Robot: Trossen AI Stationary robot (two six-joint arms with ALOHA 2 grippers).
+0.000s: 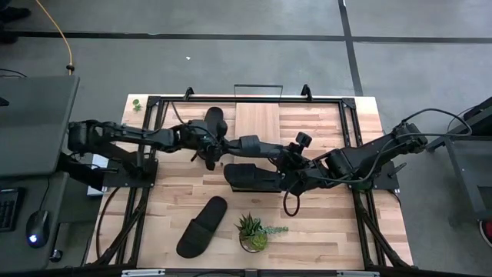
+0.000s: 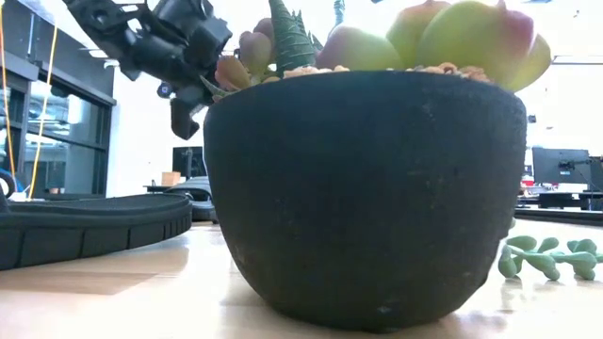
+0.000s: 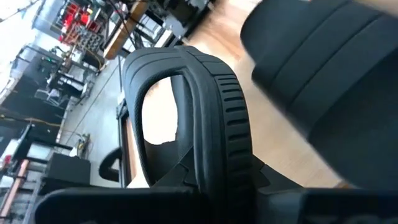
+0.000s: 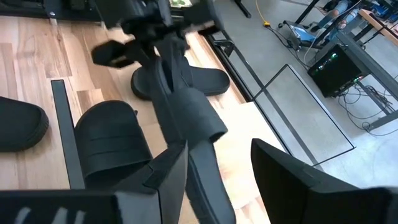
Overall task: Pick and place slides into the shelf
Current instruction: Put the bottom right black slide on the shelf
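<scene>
My left gripper [image 1: 209, 146] is shut on one black slide [image 1: 250, 144] and holds it in the air above the table's middle. The slide reaches toward my right gripper [image 1: 296, 164]. That gripper is open, and the slide's free end [image 4: 202, 186] stands between its fingers. A second slide [image 1: 214, 121] lies flat by the far side, next to the shelf's light board [image 1: 257, 119]. A third slide [image 1: 254, 175] rests sole-down under the held one. The fourth [image 1: 201, 225] lies near the table's near edge. My left gripper pinches the slide's sole at one end [image 3: 217, 177], coming level from the table's left. The slide is lifted clear and turned on its edge, its strap loop [image 3: 155, 112] to one side, its length running toward the right arm. My right gripper: the slide's sole lies close along one finger [image 4: 165, 174]; whether they touch, I cannot tell.
A potted succulent [image 1: 252, 233] stands near the table's near edge, right of the fourth slide; its dark pot [image 2: 367, 188] fills the low view. A black frame [image 1: 154, 115] borders the table. Bare wood [image 1: 323, 223] lies at the near right.
</scene>
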